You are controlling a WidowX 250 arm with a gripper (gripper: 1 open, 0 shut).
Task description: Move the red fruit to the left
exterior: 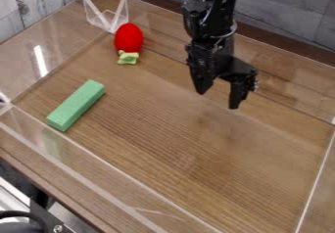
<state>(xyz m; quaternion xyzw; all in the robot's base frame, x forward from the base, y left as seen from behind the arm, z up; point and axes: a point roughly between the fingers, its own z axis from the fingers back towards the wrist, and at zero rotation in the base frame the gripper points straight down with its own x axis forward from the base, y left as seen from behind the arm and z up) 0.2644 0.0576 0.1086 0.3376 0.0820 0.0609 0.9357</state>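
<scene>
Only one view here, the camera looking down at the bench (197,149) from the front. The pincer (217,91) hangs above the wood on the right half, jaws spread apart with nothing between them. The red fruit (128,38) sits near the back, left of the arm and well apart from it, with its pale leafy cap pointing toward the front. A green block (76,104) lies flat further forward on the left, also well apart from everything. Clear walls (37,56) fence the bench in.

What could go wrong, as I see it: the fruit is rounded, so if the jaws close off-centre it will probably squirt out or roll. It is also close to the back-left wall, so coming in from that side could clip the clear panel. And pushing it left instead of lifting could jam it into the corner.

No brands, labels or writing that I can read anywhere.
</scene>
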